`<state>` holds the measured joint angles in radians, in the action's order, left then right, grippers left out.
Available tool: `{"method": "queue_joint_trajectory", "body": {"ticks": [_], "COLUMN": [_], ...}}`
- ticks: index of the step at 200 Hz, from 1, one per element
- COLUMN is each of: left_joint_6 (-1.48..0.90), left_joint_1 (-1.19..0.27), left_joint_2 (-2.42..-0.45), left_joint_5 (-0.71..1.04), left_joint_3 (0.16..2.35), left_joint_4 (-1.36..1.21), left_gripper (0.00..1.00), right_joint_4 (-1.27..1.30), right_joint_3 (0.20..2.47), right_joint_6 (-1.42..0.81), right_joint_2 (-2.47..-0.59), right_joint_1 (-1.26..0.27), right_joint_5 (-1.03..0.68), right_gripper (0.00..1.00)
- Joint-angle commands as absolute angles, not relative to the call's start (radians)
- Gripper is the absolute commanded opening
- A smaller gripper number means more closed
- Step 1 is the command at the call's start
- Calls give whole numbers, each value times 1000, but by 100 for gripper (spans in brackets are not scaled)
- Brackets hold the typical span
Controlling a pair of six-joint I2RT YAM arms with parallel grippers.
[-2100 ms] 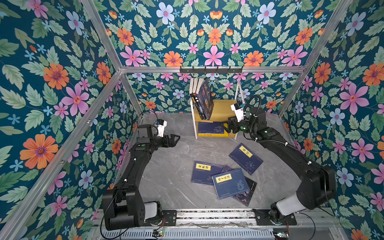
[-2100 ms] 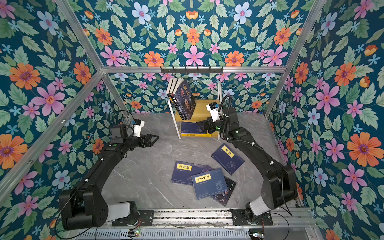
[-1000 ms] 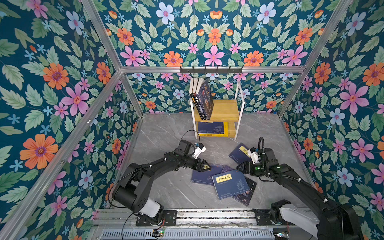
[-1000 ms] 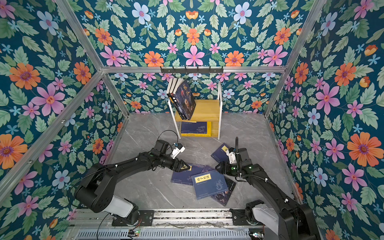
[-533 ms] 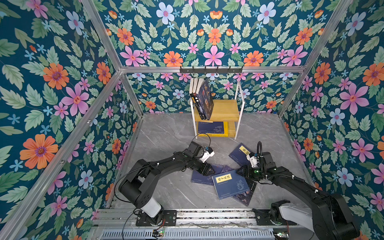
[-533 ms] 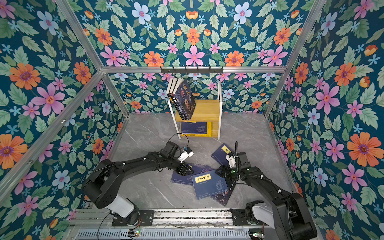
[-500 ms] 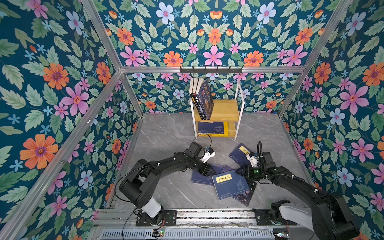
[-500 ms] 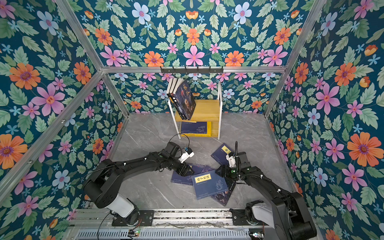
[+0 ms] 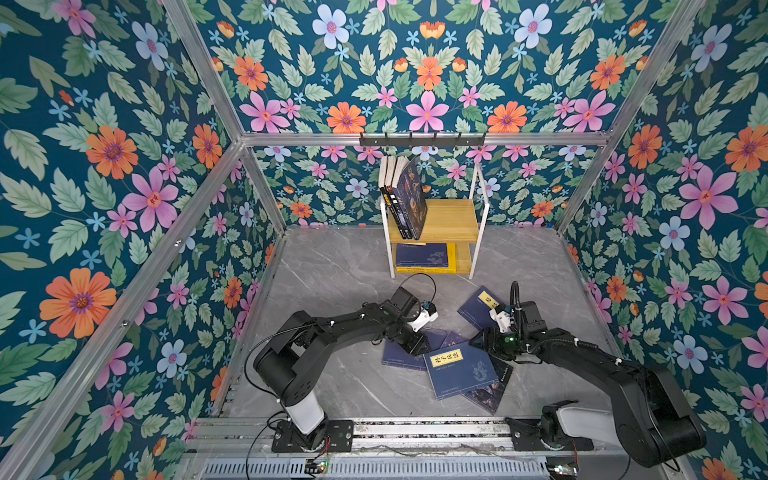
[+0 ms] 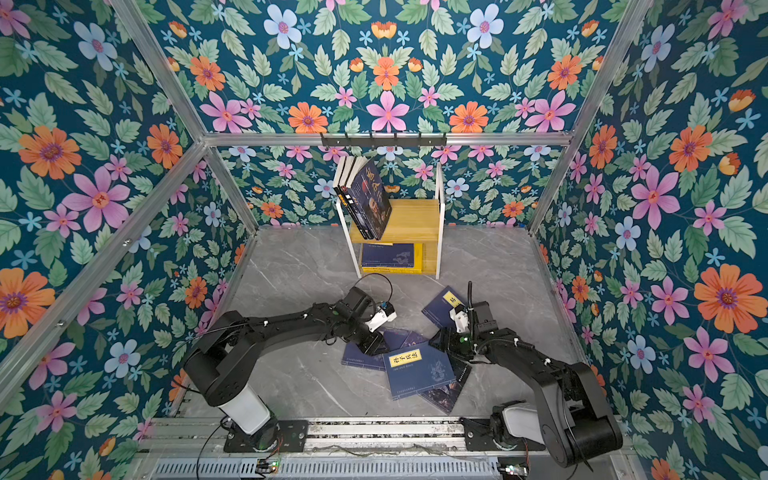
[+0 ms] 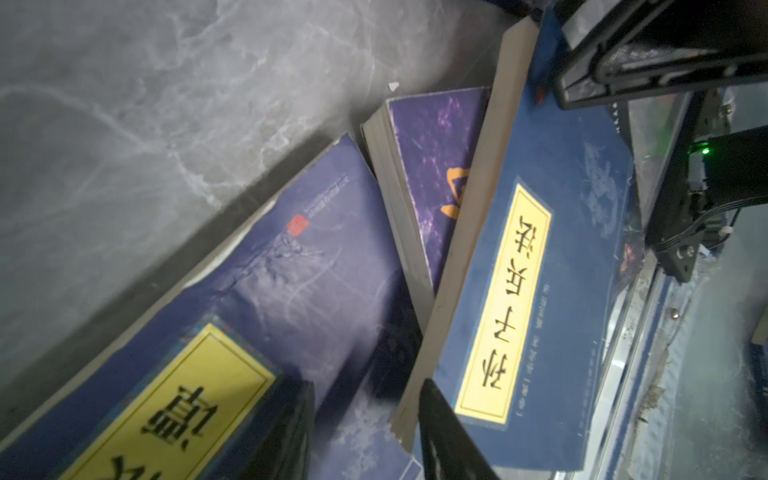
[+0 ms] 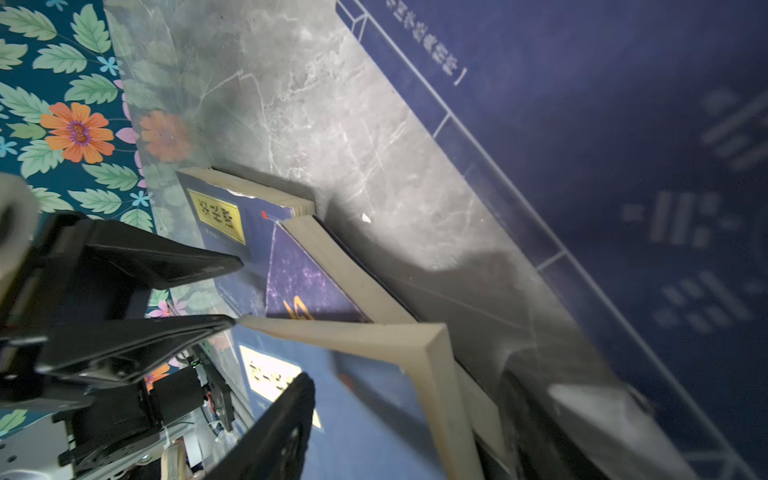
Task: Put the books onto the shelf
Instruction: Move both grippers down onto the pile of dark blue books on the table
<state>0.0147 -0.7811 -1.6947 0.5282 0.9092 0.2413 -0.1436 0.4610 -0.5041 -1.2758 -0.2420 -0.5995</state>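
While both sets of jaws stand spread, we find the top navy book (image 9: 465,374) between left gripper (image 9: 417,346) and right gripper (image 9: 483,342), the right straddling its upper-right corner.

The walls (image 9: 104,166) carry teal flower wallpaper. The floor (image 9: 332,270) is grey marble, and a black hook rail (image 9: 422,140) is at the back
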Motion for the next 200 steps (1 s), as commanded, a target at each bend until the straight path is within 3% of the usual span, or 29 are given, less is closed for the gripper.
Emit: {"method": "queue_joint_trajectory", "body": {"ticks": [1, 118, 134, 142, 175, 200], "left_joint_6": [66, 95, 114, 129, 202, 294], "left_joint_1": [-796, -828, -827, -827, -816, -811], "left_joint_2": [-1704, -1737, -1731, -1723, -1665, -1615], "left_joint_5": [467, 397, 393, 391, 379, 397], "left_joint_3": [919, 946, 958, 965, 1001, 1021], "left_joint_4": [275, 308, 327, 339, 409, 486], "left_gripper": [43, 43, 44, 46, 54, 70], "right_joint_4": [-129, -73, -122, -173, -432, -536], "right_joint_3": [463, 442, 456, 473, 525, 513], "right_joint_6": [-520, -541, -544, -547, -625, -709], "right_joint_2": [-1280, -1253, -1234, -1208, -1004, -848], "right_joint_1": [-243, -243, -244, -243, -242, -244], "right_joint_5": [-642, -721, -697, -673, -480, -476], "right_gripper": [68, 43, 43, 49, 55, 57]}}
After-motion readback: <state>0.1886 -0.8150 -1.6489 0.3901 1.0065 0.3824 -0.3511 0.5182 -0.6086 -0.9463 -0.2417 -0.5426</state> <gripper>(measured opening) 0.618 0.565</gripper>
